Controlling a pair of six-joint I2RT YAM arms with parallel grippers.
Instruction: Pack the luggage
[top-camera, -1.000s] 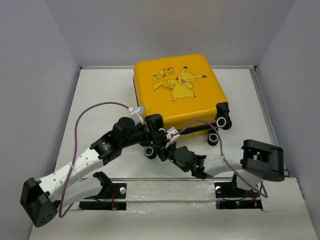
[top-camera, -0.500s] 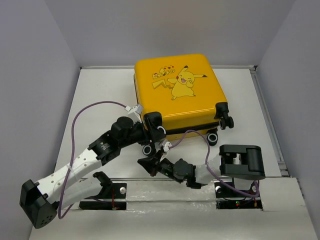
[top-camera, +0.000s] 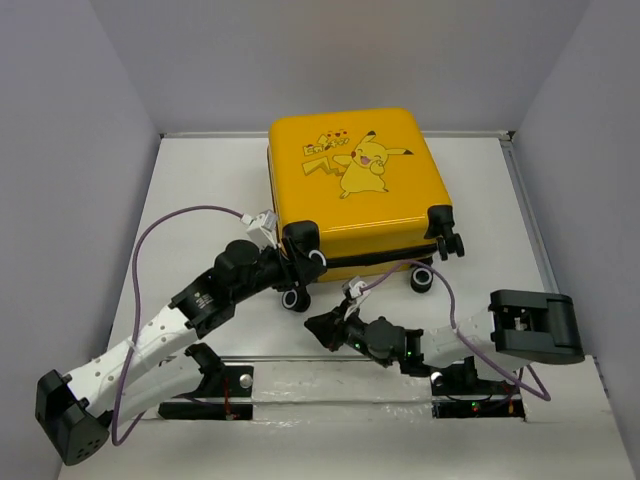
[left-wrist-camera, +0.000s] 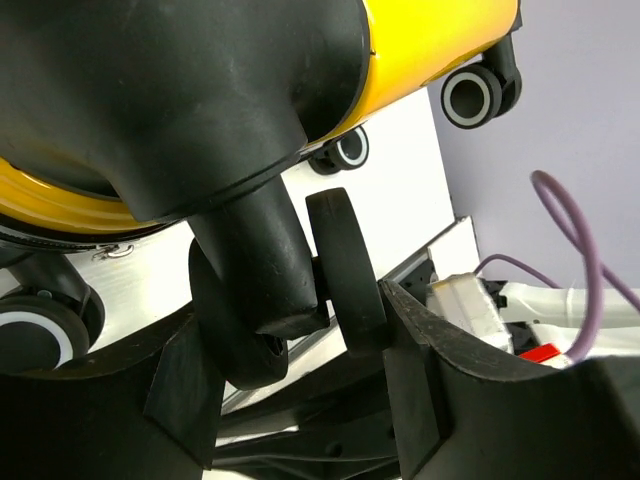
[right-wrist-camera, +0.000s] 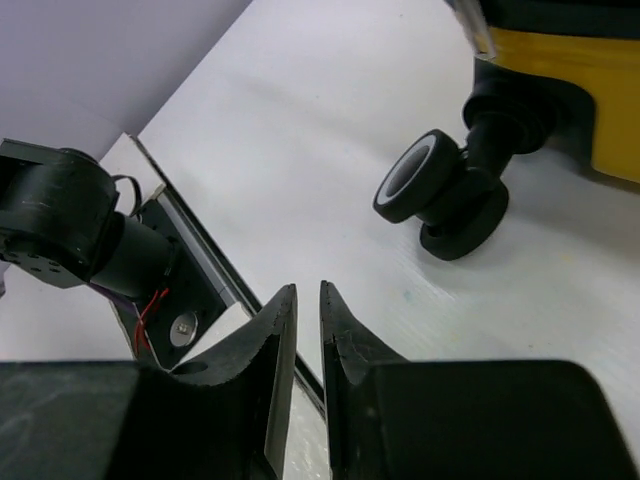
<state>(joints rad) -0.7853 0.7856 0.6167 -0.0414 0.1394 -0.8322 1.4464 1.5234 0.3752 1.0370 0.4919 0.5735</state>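
The luggage (top-camera: 355, 180), a yellow suitcase with a Pikachu print, lies flat and closed at the back middle of the table. My left gripper (top-camera: 297, 263) is at its near-left corner. In the left wrist view the left gripper (left-wrist-camera: 295, 350) has its jaws around a black caster wheel (left-wrist-camera: 345, 265) under the yellow shell (left-wrist-camera: 440, 40), with both fingers (left-wrist-camera: 410, 370) touching it. My right gripper (top-camera: 318, 325) is low over the table in front of the luggage, shut and empty. In its own view the right gripper (right-wrist-camera: 308, 298) points past another caster (right-wrist-camera: 430, 185).
Two more casters (top-camera: 424, 277) stick out at the luggage's near-right corner. The arm bases and a metal rail (top-camera: 330, 375) run along the near edge. Purple cables (top-camera: 190, 212) loop over both arms. Grey walls enclose the white table (top-camera: 200, 180).
My right gripper has drawn back from the luggage's near-left casters toward the near edge, and its elbow swung in and back out right. My left gripper stays at the caster.
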